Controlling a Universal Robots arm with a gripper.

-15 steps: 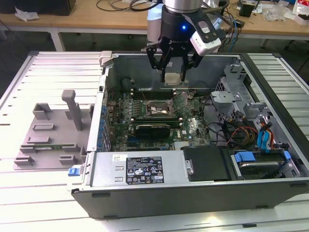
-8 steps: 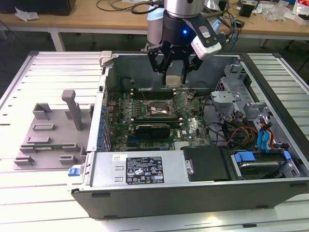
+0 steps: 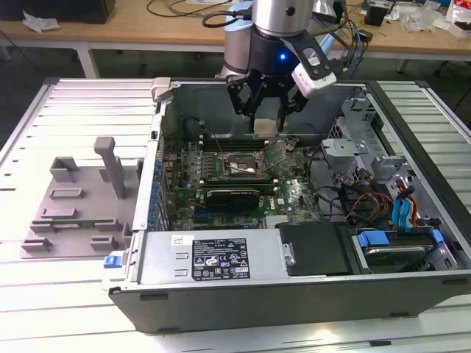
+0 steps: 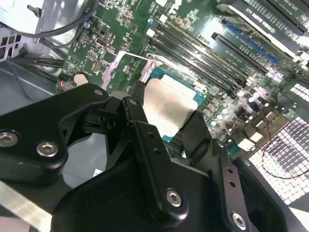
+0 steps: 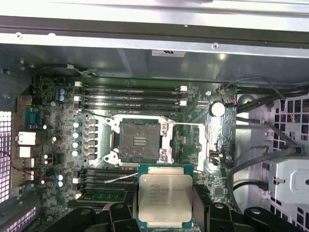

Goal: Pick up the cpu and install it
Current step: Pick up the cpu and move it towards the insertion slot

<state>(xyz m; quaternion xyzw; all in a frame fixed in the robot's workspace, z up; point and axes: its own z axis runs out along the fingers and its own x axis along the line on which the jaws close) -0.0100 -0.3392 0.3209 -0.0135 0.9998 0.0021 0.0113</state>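
Observation:
The cpu (image 5: pixel 165 195), a flat square chip with a pale silver top and thin green rim, hangs in my gripper (image 5: pixel 165 212), which is shut on it by two opposite edges. In the second wrist view the black fingers (image 4: pixel 145 140) clamp the cpu (image 4: pixel 166 106) above the green motherboard. In the exterior view the gripper (image 3: pixel 265 118) holds the cpu (image 3: pixel 265 126) inside the open computer case, above and a little towards the exterior view's right of the bare socket (image 3: pixel 241 163). The socket (image 5: pixel 140 142) lies open, its metal frame (image 5: pixel 190 145) swung aside.
Memory slots (image 5: pixel 130 94) flank the socket. A long black card (image 3: pixel 232 197) lies in front of it. Cables and a drive cage (image 3: pixel 368 169) crowd the case at the exterior view's right. A grey plastic tray (image 3: pixel 73 198) with upright posts stands outside the case on the exterior view's left.

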